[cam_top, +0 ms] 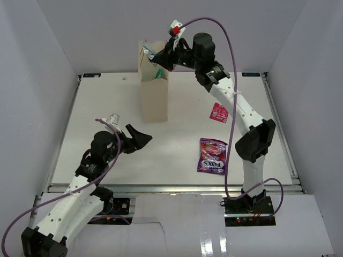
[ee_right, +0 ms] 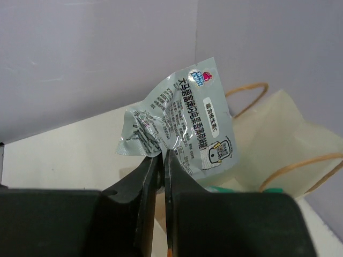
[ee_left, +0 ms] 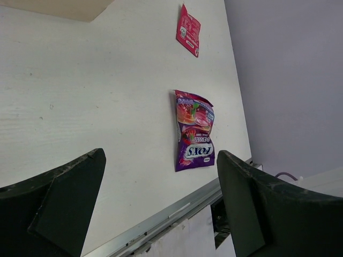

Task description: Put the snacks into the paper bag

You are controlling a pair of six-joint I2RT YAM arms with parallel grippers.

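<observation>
My right gripper point(cam_top: 161, 57) is shut on a silver-grey snack packet point(ee_right: 185, 120), held over the open mouth of the tall cream paper bag point(cam_top: 154, 99) at the back of the table; the packet also shows from above point(cam_top: 149, 53). A teal packet point(cam_top: 159, 73) shows inside the bag's mouth. The bag's handles and inner wall point(ee_right: 278, 139) show behind the packet. A purple-pink packet point(cam_top: 212, 156) lies flat at right centre, also in the left wrist view point(ee_left: 194, 131). A small pink-red packet point(cam_top: 218, 112) lies further back, also in the left wrist view point(ee_left: 188, 30). My left gripper point(cam_top: 140, 140) is open and empty, low near the front left.
White walls close in the table on three sides. A metal rail point(cam_top: 171, 187) runs along the table's front edge. A purple cable point(cam_top: 231, 59) loops from the right arm.
</observation>
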